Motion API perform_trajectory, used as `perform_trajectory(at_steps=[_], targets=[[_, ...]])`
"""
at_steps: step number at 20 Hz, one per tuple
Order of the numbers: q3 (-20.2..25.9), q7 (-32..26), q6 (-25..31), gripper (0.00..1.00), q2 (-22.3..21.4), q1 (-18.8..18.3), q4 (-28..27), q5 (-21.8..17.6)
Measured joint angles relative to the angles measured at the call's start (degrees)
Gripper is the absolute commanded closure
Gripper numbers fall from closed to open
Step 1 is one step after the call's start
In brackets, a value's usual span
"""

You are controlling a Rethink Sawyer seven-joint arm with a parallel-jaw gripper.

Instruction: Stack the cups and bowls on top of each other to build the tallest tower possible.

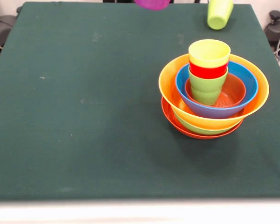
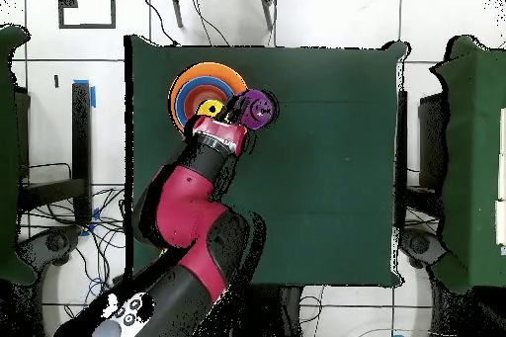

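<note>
Jaws [image 2: 247, 113] look clamped on the purple cup [image 2: 261, 110], held up in the air just beside the tower [image 1: 213, 95] on the bench [image 1: 84, 116], and if it drops in off-center it'll probably tip that wobbly yellow cup [image 1: 209, 52] stack.

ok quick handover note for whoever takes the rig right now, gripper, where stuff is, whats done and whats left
Gripper: carrying the purple cup, raised beside the tower.
Tower: red-orange bowl at the bottom, then the green, orange-yellow, blue and small orange bowls; inside stand three nested cups, light green, red, yellow cup on top.
Second light green cup lies alone at the table's far edge.
Left: purple cup onto the yellow one, then the loose green cup.
</note>
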Motion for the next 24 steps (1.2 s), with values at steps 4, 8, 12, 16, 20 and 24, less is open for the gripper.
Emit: perform_trajectory(at_steps=[4, 8, 12, 16, 20, 24], targets=[[0.1, 0.0, 0.0, 1.00, -2.0, -1.0, 0.0, -0.6], [0.0, 0.0, 0.0, 1.00, -4.7, -2.3, 0.1, -0.7], [0.0, 0.0, 0.0, 1.00, -6.2, -2.6, 0.1, -0.7], [0.0, 0.0, 0.0, 1.00, -6.4, -2.5, 0.1, -0.7], [0.0, 0.0, 0.0, 1.00, -6.4, -2.2, 0.1, -0.4], [0.0, 0.0, 0.0, 1.00, -6.4, -1.7, 0.1, 0.5]])
